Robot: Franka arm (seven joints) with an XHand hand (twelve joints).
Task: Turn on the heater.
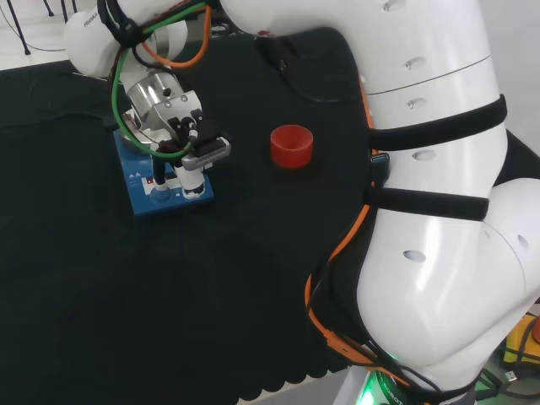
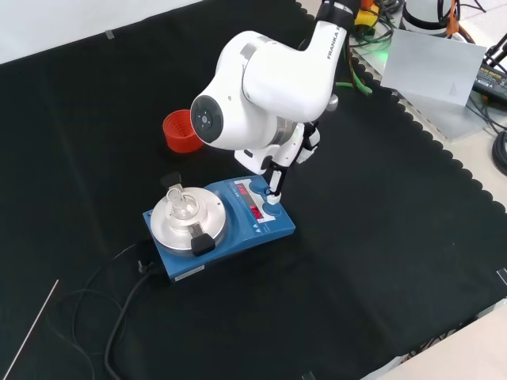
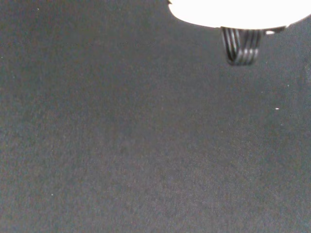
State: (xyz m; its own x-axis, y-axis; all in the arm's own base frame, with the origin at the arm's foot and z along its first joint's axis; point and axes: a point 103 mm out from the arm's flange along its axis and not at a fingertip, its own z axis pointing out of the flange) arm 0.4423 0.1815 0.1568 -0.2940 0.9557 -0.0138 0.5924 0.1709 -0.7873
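- In the front view the black cloth (image 2: 372, 261) runs out to a scalloped edge at the right and near right; past it lies pale floor, with a grey box and cables at the far right corner.
- Wide bare cloth lies right of the heater (image 2: 219, 224) and nearer than it in the front view; to the left there is more bare cloth, crossed by the heater's black cable (image 2: 119, 317), which loops toward the near edge.
- The red ribbed ring (image 2: 181, 131) stands on the cloth beyond the heater in the front view, well apart from it; in the head view it sits to the heater's right with a clear strip of cloth between.
- The heater is a blue flat box near the middle of the cloth in the front view. A round silver plate (image 2: 188, 223) takes up its left part, and a small clear glass piece (image 2: 181, 202) stands on that plate.
- The heater's front panel (image 2: 257, 204), on its right part, shows red marks or lights and blue knobs.
- The hand (image 2: 279, 176) hangs under the arm's big white link, above the panel's far edge. One dark finger (image 2: 274, 188) slants down and its tip reaches the panel by a blue knob; whether it presses I cannot tell.
- The hand grasps nothing.
- In the wrist view the cloth (image 3: 146, 145) lies past a blurred white part of the hand (image 3: 243, 12).
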